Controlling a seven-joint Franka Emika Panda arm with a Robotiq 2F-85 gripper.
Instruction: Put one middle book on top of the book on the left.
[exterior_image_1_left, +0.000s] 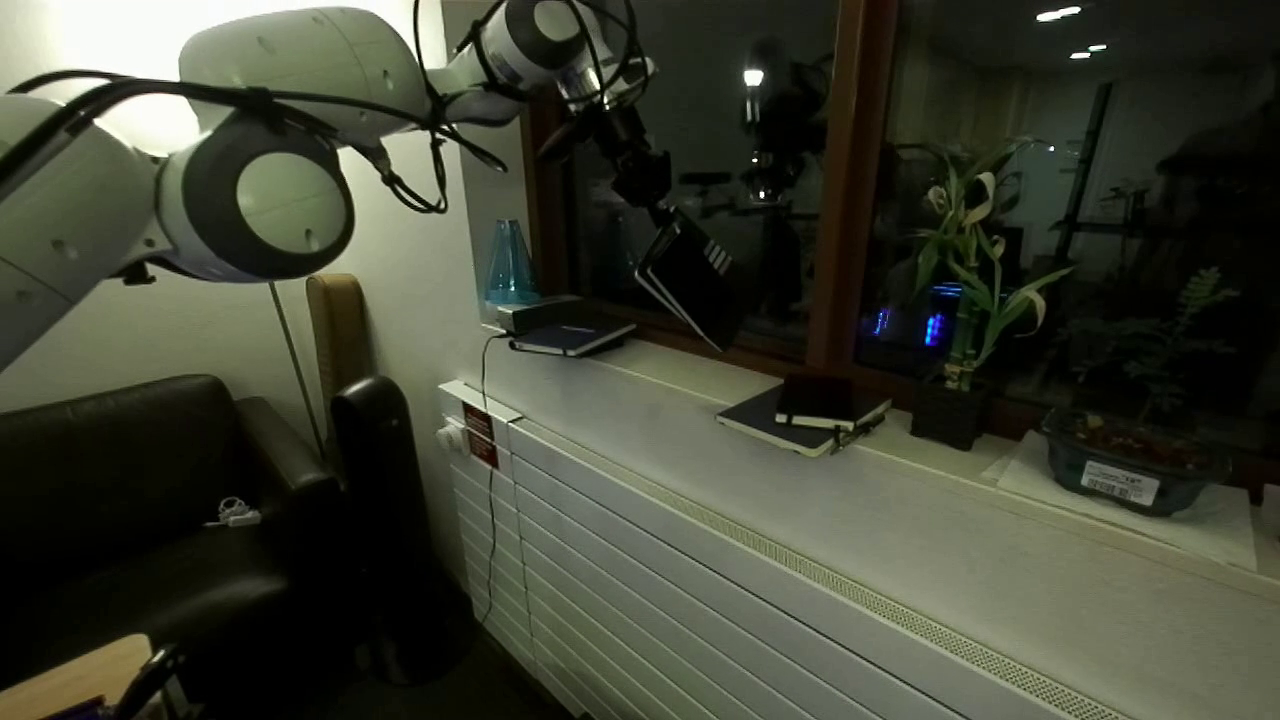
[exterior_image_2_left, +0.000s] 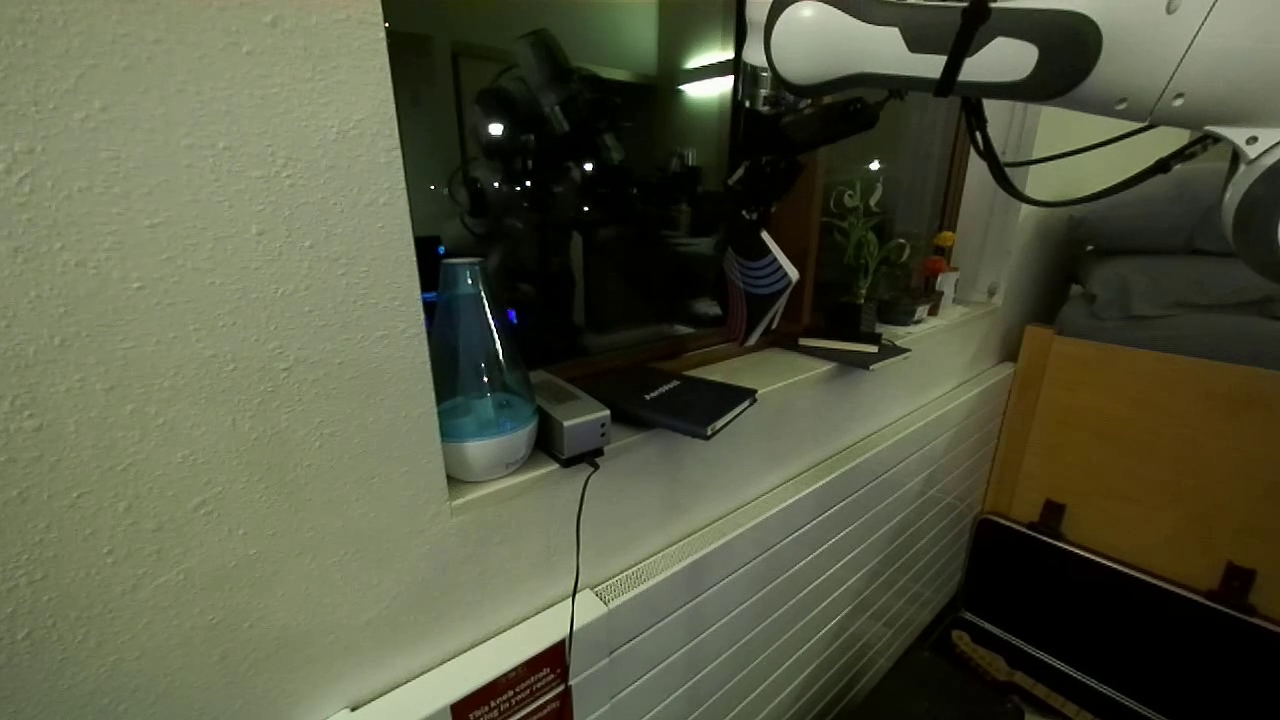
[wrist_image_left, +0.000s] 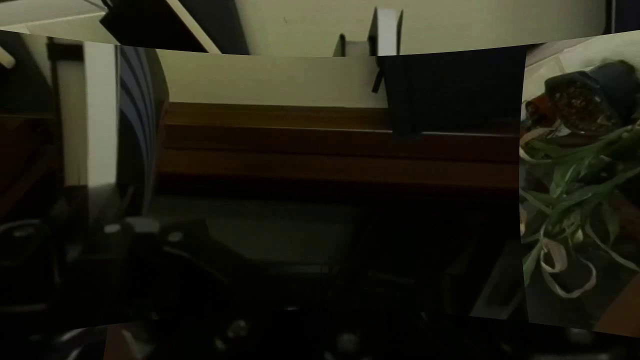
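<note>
A black book with pale stripes on its cover (exterior_image_1_left: 700, 275) hangs tilted in the air, pinched near one edge by my gripper (exterior_image_1_left: 660, 212). Its page edges (wrist_image_left: 101, 120) show pale at the left of the wrist view, where the jaws are mostly lost in darkness. Below it, toward the wall, the left book (exterior_image_2_left: 690, 395) lies flat on the sill, dark with white lettering. A plain black book (exterior_image_1_left: 815, 398) with pale page edges lies on a larger dark book (exterior_image_1_left: 765, 425) on the sill. Which black book is the middle book, I cannot tell.
By the left book stand a grey box (exterior_image_2_left: 575, 415) and a teal humidifier (exterior_image_2_left: 470, 420), with a cable running down from the sill. A bamboo plant (exterior_image_1_left: 960, 330) and a low planter (exterior_image_1_left: 1140, 470) stand past the stack. Window glass rises close behind the held book.
</note>
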